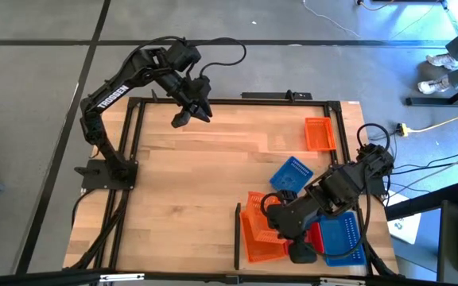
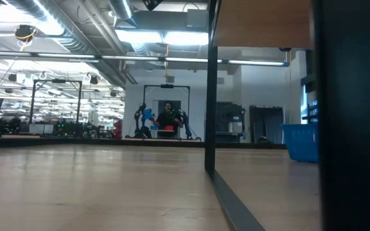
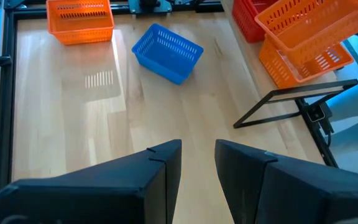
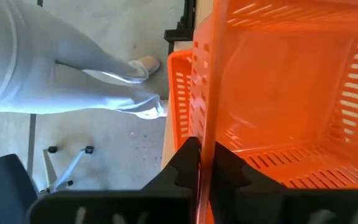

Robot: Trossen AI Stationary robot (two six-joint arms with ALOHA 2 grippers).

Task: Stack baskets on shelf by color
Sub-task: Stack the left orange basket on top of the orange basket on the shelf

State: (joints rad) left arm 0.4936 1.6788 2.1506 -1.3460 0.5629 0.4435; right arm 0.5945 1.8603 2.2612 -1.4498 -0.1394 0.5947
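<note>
My right gripper (image 1: pixel 274 216) is over the shelf's near right part, shut on an orange basket (image 4: pixel 291 93). That basket sits tilted above a second orange basket (image 1: pixel 262 245), seen again as the lower orange basket (image 3: pixel 297 67). A blue basket (image 1: pixel 292 173) lies alone on the wood, and a third orange basket (image 1: pixel 319 133) rests near the right rail. Red (image 1: pixel 318 238) and blue (image 1: pixel 344 238) baskets show under the right arm. My left gripper (image 3: pixel 197 155) is open and hovers over the shelf's far left part (image 1: pixel 191 113). My right gripper pinches one wall of the orange basket at its rim (image 4: pixel 207 134), one finger inside the basket and one outside. It comes slanting from the table's right and far side. The basket is tilted over the lower orange basket (image 4: pixel 180 93); whether they touch, I cannot tell.
A short black divider strip (image 1: pixel 237 234) stands at the near edge, left of the orange baskets, and shows as a post (image 2: pixel 211 96) in the low view. Black frame rails (image 1: pixel 133 159) ring the plank. A person's legs (image 4: pixel 73 68) stand beyond the near edge. Bare wood (image 1: pixel 189 191) spans the left half.
</note>
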